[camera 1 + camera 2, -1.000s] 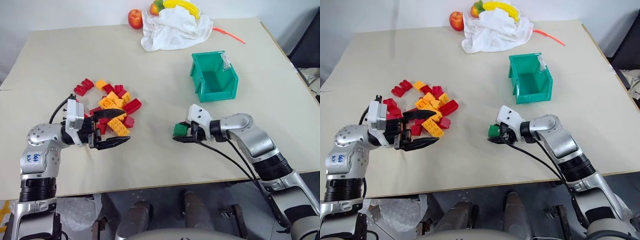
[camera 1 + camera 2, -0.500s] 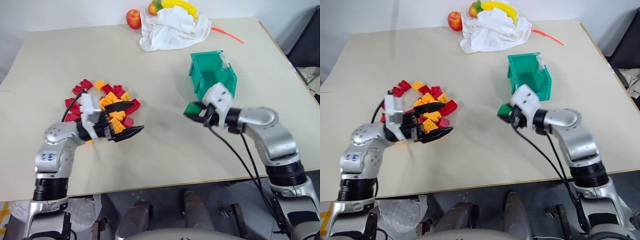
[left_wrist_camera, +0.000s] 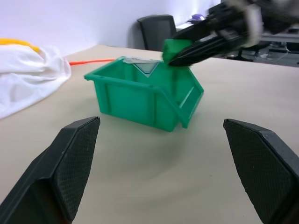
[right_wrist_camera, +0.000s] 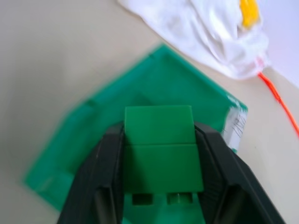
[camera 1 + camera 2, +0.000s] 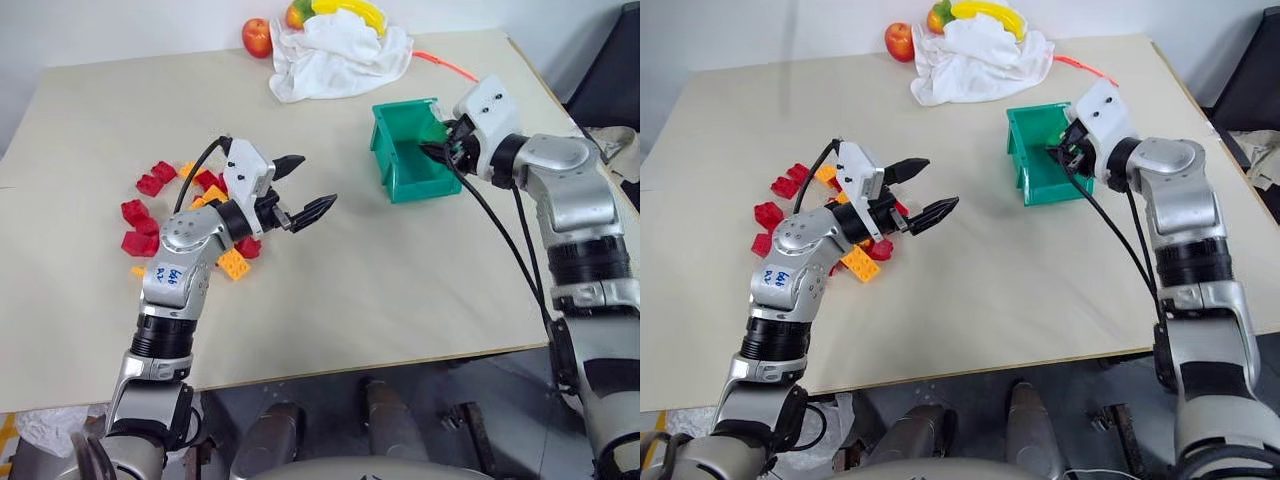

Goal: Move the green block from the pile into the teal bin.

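Note:
The green block (image 4: 159,149) is clamped between the black fingers of my right gripper (image 5: 441,153), which is shut on it. The block hangs just over the near-right rim of the teal bin (image 5: 392,172), seen side-on in the left wrist view as the green block (image 3: 174,46) above the bin (image 3: 140,100). My left gripper (image 5: 315,181) is open and empty, raised above the table just right of the pile (image 5: 150,185) of red and yellow-orange bricks, pointing toward the bin.
A crumpled white cloth (image 5: 335,50) lies at the far edge with a red apple (image 5: 257,37) and a yellow banana (image 5: 352,8) beside it. An orange straw (image 5: 447,66) lies behind the bin. A black chair (image 3: 159,30) stands beyond the table.
My right gripper has lifted the green block from low over the table and carried it away and to the right, over the bin. My left gripper, still open, swung right, away from the pile.

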`<state>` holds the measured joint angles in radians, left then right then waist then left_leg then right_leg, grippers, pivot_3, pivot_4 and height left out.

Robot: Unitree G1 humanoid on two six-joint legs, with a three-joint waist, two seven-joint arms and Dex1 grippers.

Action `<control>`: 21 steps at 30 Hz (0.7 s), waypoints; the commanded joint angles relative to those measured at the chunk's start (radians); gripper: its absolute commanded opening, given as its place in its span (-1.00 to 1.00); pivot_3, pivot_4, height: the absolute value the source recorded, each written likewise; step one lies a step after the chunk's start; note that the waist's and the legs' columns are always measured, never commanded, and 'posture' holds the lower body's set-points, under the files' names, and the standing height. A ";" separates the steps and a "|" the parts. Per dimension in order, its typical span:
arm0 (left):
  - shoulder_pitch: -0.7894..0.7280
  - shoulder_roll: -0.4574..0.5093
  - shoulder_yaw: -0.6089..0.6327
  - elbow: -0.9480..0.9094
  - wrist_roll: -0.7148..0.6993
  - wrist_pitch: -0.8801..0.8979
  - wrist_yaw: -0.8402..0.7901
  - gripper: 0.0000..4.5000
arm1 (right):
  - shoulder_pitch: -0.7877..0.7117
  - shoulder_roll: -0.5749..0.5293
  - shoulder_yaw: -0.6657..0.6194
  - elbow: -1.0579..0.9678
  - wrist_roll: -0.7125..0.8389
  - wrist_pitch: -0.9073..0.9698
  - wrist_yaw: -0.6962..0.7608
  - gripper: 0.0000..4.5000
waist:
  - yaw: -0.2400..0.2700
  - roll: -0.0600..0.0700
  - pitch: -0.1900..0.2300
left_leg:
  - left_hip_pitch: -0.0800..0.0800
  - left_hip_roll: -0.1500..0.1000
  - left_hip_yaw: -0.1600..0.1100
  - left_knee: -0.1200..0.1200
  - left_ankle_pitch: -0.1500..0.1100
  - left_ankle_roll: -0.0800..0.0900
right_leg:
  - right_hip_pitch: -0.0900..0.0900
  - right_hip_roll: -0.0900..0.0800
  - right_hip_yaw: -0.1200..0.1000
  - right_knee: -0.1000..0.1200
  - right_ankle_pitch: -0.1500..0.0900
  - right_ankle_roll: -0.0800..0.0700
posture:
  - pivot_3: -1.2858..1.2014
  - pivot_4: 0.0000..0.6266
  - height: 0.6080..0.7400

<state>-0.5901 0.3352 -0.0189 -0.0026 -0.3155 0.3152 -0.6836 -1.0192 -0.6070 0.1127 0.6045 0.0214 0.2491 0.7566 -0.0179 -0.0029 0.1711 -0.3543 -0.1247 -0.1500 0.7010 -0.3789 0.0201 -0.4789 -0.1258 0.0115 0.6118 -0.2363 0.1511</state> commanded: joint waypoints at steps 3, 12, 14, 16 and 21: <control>-0.012 -0.013 -0.014 -0.025 -0.034 -0.057 -0.079 1.00 | -0.123 0.031 -0.003 0.231 -0.052 -0.172 -0.010 0.27 | -0.011 0.000 0.000 | -0.001 0.000 0.000 -0.001 0.000 0.000 | 0.000 -0.001 0.000 -0.001 0.000 0.000 | 0.03 -0.52 1.00; -0.025 -0.031 -0.018 -0.011 -0.059 -0.093 -0.153 1.00 | -0.174 0.036 -0.021 0.302 -0.059 -0.231 0.024 0.99 | -0.011 0.000 0.000 | -0.001 -0.001 -0.001 -0.001 0.000 0.001 | 0.000 -0.001 -0.001 0.000 0.000 0.000 | 0.03 -0.52 1.00; -0.022 -0.029 -0.016 -0.014 -0.063 -0.094 -0.158 1.00 | -0.163 0.027 -0.029 0.272 -0.050 -0.219 0.039 0.99 | -0.011 0.000 0.000 | -0.001 -0.001 -0.001 -0.001 0.000 0.001 | -0.001 -0.001 -0.001 0.000 0.000 0.000 | 0.03 -0.52 1.00; -0.015 -0.021 -0.004 -0.024 -0.069 -0.083 -0.153 1.00 | -0.135 0.017 -0.038 0.216 -0.035 -0.192 0.062 0.99 | -0.011 0.000 0.000 | -0.001 -0.001 -0.001 -0.001 0.000 0.001 | -0.001 -0.001 -0.001 0.000 0.000 0.000 | 0.03 -0.52 1.00; 0.077 0.058 0.081 -0.094 -0.093 -0.056 -0.133 1.00 | 0.086 -0.047 -0.113 -0.184 0.107 -0.023 0.190 0.99 | -0.010 0.000 0.000 | -0.001 0.000 -0.001 -0.001 0.000 0.001 | -0.001 -0.001 -0.002 0.000 0.000 0.000 | 0.03 -0.52 1.00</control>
<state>-0.5412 0.3622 0.0095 -0.0353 -0.3876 0.2605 -0.8240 -0.9802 -0.6168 0.0569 0.5819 0.0518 0.1680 0.8982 -0.0275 -0.0024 0.1708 -0.3550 -0.1250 -0.1514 0.6999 -0.3785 0.0207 -0.4798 -0.1267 0.0096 0.6115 -0.2363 0.1511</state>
